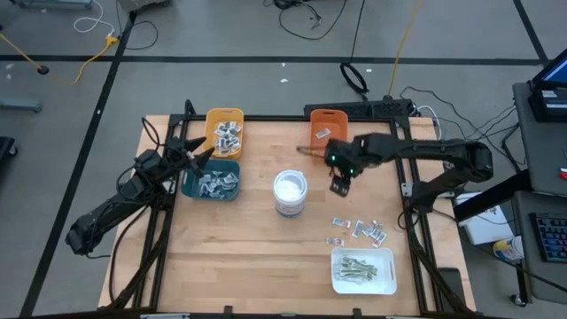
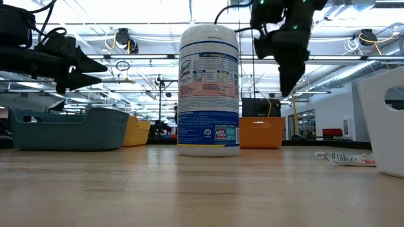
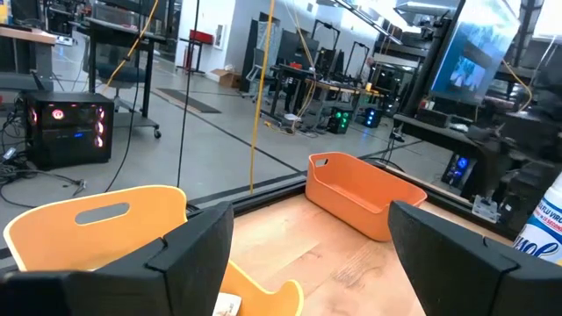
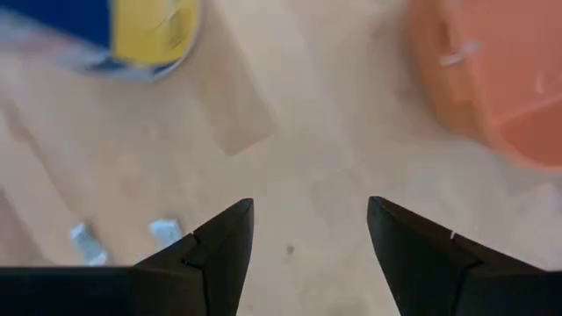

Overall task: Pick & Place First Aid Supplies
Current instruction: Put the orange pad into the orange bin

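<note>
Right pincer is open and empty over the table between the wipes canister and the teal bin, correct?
Nearly. The right pincer is open and empty, but in the high view it hangs between the wipes canister and the orange bin, not the teal bin, which sits on the other side of the canister by the left arm.

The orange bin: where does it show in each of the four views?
High view: orange bin at the far edge, right of centre.
Low view: right of the wipes canister.
Left wrist view: centre-right.
Right wrist view: blurred, upper right.
Shared landmark: the canister.
</note>
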You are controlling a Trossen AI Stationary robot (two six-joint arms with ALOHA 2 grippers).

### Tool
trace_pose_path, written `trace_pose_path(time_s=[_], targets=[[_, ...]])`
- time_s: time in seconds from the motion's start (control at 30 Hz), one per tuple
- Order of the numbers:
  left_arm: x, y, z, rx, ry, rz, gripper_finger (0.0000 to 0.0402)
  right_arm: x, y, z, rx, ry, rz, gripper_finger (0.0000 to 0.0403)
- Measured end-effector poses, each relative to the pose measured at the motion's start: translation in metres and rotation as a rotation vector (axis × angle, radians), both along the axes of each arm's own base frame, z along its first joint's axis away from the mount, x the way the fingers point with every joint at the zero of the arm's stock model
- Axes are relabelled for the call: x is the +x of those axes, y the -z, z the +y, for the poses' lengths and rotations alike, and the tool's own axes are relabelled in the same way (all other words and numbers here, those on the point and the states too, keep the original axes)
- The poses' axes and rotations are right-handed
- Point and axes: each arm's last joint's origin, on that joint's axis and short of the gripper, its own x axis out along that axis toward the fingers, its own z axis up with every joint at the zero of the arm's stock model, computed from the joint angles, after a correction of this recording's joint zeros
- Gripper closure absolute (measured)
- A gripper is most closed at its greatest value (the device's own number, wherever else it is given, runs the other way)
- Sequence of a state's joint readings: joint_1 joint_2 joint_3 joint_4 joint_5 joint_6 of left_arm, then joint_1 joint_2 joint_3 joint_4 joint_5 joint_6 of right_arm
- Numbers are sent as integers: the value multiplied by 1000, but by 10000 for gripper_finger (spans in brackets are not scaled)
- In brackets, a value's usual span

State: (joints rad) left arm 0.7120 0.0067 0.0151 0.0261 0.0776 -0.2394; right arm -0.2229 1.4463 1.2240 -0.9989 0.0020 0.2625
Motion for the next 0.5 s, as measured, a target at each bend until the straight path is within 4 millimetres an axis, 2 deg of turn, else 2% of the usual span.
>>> trace_pose_path(time_s=[0.3,0.5], targets=[[0,0,0,0,0,-1,96,-9,18,69,-5,-141,-17,186],[0,0,0,0,0,0,96,-21,41,108,19,-190,-68,188]])
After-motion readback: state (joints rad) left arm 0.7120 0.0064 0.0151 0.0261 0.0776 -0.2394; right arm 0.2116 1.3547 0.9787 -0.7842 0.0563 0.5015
